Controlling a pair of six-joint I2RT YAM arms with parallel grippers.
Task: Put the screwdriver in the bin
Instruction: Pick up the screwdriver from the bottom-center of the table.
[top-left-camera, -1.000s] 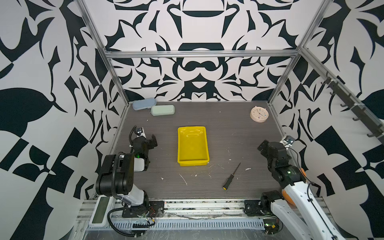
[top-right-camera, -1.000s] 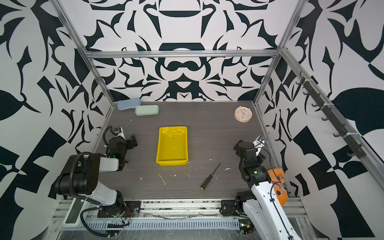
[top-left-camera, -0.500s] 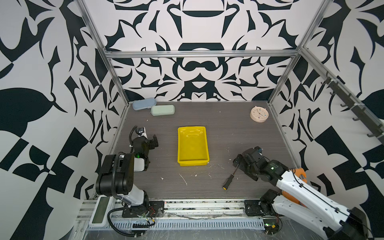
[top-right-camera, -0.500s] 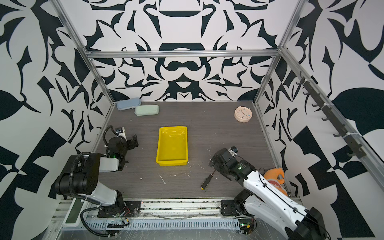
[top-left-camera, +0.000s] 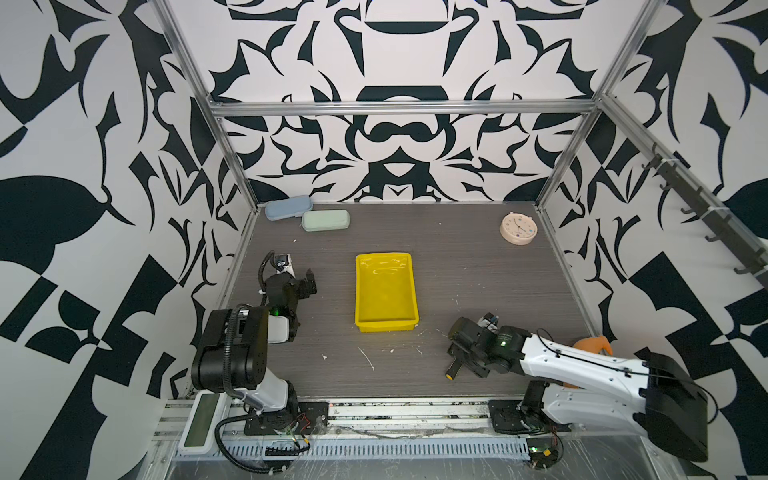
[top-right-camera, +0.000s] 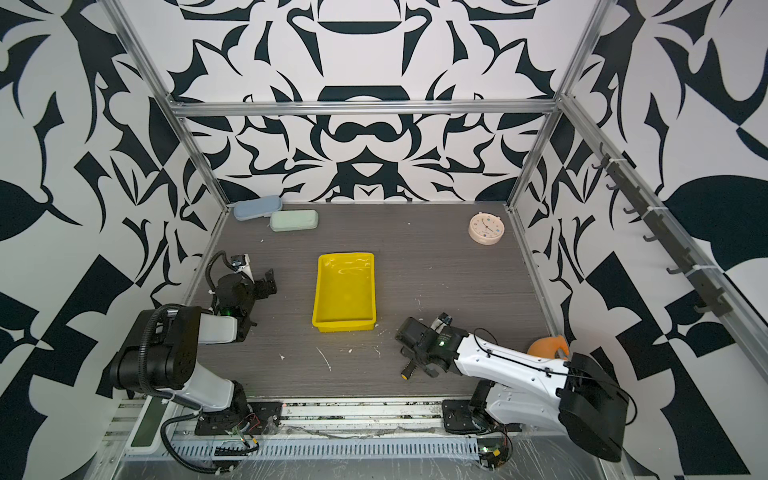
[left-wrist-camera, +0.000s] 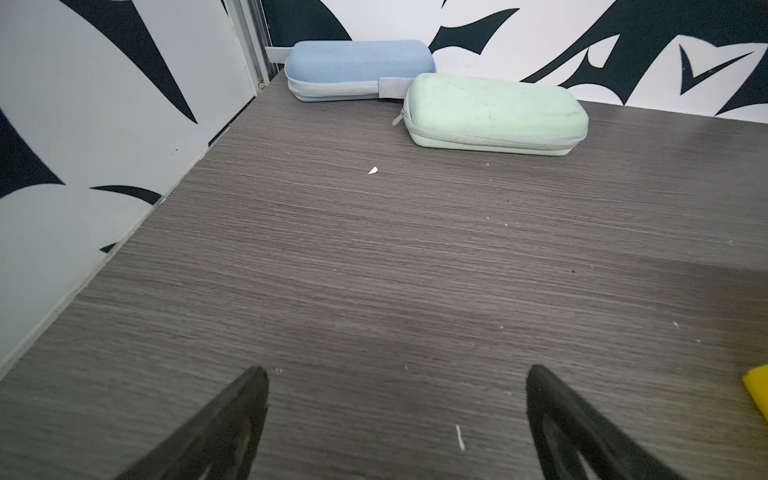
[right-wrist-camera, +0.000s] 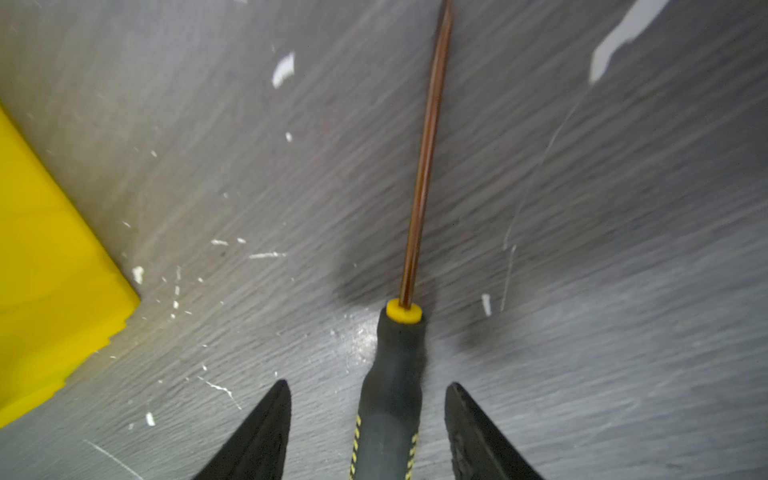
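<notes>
Two claws show, but only the right claw (right-wrist-camera: 368, 383) matters now. It sits low over the tabletop (right-wrist-camera: 623, 332), its fingers (right-wrist-camera: 268, 428) straddling the black handle of the screwdriver (right-wrist-camera: 392, 399), one on each side. A sliver of tabletop shows between each finger and the handle, so the claw is open around it and not yet gripping.

The screwdriver lies flat on the tabletop, near the front edge and to the right of the bin (top-left-camera: 384, 291), well outside it. In both top views only its yellow butt end pokes out from under the claw.

The claw lines up along the shaft, which I judge sensible: the handle is the thickest part and gives the fingers most to bite on. The left claw (left-wrist-camera: 397, 367) rests wide open and empty on the bin's other side, out of the way. What remains, I judge, is a squeeze, a lift and a short carry over the bin's low wall.
</notes>
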